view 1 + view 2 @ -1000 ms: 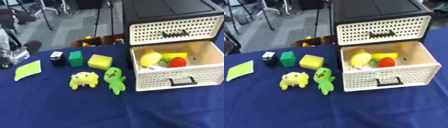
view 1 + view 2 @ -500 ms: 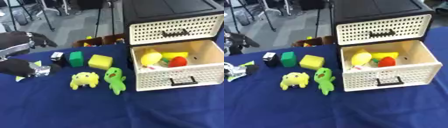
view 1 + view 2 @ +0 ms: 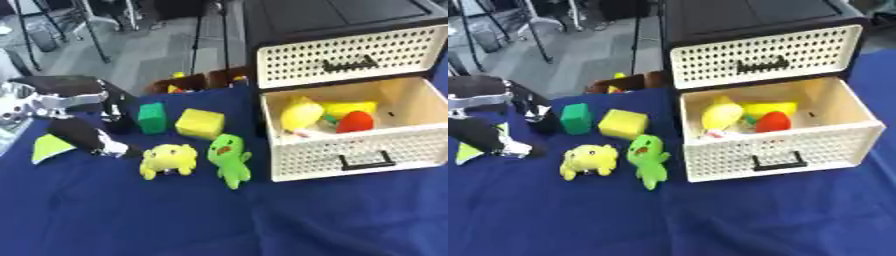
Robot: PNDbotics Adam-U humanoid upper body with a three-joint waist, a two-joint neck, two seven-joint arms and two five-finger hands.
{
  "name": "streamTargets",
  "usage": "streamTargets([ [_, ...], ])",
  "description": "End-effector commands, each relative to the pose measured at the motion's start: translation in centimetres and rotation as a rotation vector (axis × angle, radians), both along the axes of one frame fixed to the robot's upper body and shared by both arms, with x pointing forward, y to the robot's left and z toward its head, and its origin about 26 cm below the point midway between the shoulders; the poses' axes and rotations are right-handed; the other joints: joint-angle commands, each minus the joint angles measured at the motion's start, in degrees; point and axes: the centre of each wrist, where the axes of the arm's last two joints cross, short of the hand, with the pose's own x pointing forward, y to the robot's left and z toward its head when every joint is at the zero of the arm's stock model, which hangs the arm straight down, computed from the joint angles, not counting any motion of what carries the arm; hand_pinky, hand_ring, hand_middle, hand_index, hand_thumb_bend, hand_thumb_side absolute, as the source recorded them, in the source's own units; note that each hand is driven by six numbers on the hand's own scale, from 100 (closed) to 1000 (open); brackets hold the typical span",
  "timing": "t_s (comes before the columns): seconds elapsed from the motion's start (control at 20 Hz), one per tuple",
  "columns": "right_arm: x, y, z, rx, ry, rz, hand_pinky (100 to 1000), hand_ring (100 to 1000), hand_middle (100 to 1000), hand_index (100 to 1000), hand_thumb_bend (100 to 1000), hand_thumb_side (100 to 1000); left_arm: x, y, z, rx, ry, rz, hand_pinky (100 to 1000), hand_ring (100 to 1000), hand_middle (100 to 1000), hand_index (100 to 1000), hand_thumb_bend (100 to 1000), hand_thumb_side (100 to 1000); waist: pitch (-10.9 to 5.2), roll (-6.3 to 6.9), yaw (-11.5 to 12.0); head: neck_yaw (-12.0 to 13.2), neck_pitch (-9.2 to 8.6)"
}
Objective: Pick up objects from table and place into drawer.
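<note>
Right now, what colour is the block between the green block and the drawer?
Yellow block, clearest in the left eye view.

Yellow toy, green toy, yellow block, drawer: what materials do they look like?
Yellow toy: likely plush fabric; soft, rounded, matte outline.
Green toy: likely plush too; floppy limbs, no shine.
Yellow block: possibly foam or sponge; matte, softened edges, hard to be sure.
Drawer: looks like rigid cream plastic, its walls perforated in a regular grid, with a dark handle.
</note>
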Motion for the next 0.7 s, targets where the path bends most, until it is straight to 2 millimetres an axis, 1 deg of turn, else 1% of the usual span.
streamTargets([
  [0.05,-0.5,0.2,0.9,0.002,-0.030,0.016,686,664,624,790,128,876,1.0,0.1,0.4,0.000,0.006,0.011,671,774,796,932,615,682,-0.88,-0.15,-0.23,0.59,0.03],
  [0.25,-0.5,0.4,1.0,0.007,-0.028,0.024,688,663,623,788,128,875,2.4,-0.4,-0.5,-0.001,0.036,0.019,672,779,802,929,622,667,-0.67,0.02,-0.83,0.91,-0.07],
  [0.4,-0.5,0.4,1.0,0.008,-0.027,0.025,688,663,623,788,128,875,2.9,-0.3,-0.9,0.005,0.038,0.019,672,779,802,929,622,667,-0.64,0.03,-0.89,0.94,-0.08],
  [0.45,-0.5,0.4,1.1,0.008,-0.027,0.026,687,661,622,785,127,874,3.0,-0.3,-1.0,0.006,0.039,0.019,680,786,802,924,637,653,-0.60,0.05,-0.94,0.98,-0.10],
  [0.5,-0.5,0.5,1.1,0.011,-0.030,0.032,688,661,622,785,127,873,3.2,-0.6,-1.3,0.011,0.053,0.025,683,788,804,924,635,652,-0.40,0.18,-1.41,1.32,-0.21],
  [0.55,-0.5,0.6,1.2,0.013,-0.031,0.037,687,660,622,784,114,874,3.6,-0.8,-1.6,0.017,0.071,0.037,686,792,808,925,632,632,-0.31,0.27,-1.76,1.55,-0.26],
  [0.6,-0.5,0.6,1.2,0.015,-0.032,0.041,686,660,621,784,128,873,4.0,-1.0,-1.9,0.023,0.086,0.052,687,794,811,924,627,647,-0.19,0.35,-2.05,1.78,-0.36],
  [0.7,-0.5,0.7,1.2,0.018,-0.032,0.048,684,658,621,784,128,873,4.8,-0.9,-2.6,0.036,0.102,0.080,692,797,815,923,625,642,0.02,0.44,-2.48,2.06,-0.57],
])
